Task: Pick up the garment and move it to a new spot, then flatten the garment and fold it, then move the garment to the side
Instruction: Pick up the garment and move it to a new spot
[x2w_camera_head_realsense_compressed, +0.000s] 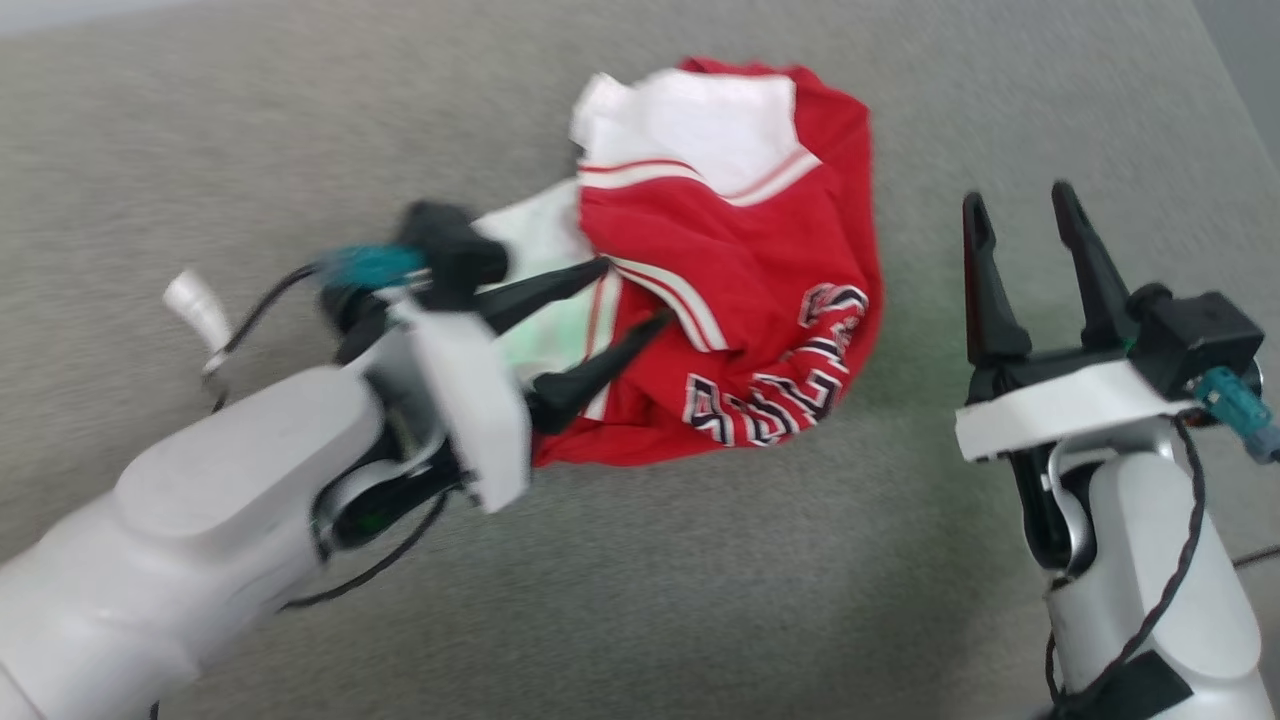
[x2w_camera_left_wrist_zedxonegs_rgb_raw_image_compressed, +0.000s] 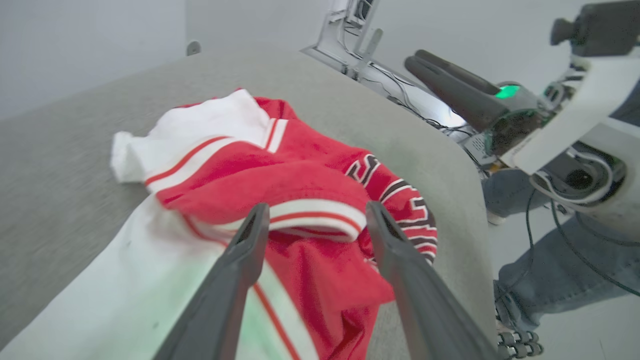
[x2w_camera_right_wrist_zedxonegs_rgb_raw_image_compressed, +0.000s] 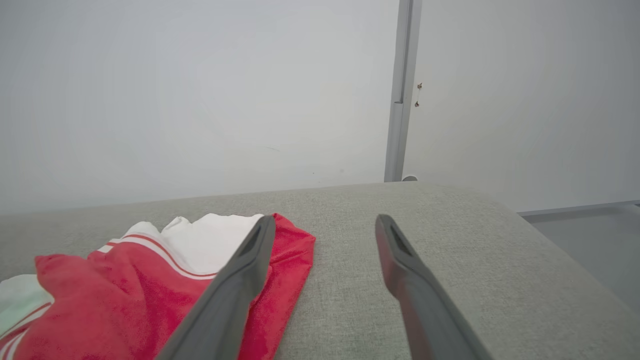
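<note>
Red garment (x2w_camera_head_realsense_compressed: 770, 250) sits bunched at upper centre of the grey counter (x2w_camera_head_realsense_compressed: 700, 600), white sleeve on top, black lettering crumpled. Left claw (x2w_camera_head_realsense_compressed: 637, 292) is spread wide over its left side, gripping nothing. Right claw (x2w_camera_head_realsense_compressed: 1017, 195) is released too, bare counter all around it.

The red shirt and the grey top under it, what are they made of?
Red shirt: soft cloth, likely a matte jersey knit; it crumples into loose folds. Grey top: seems padded and covered in coarse woven fabric, matte; a fine speckled weave shows and its edges look rounded.
</note>
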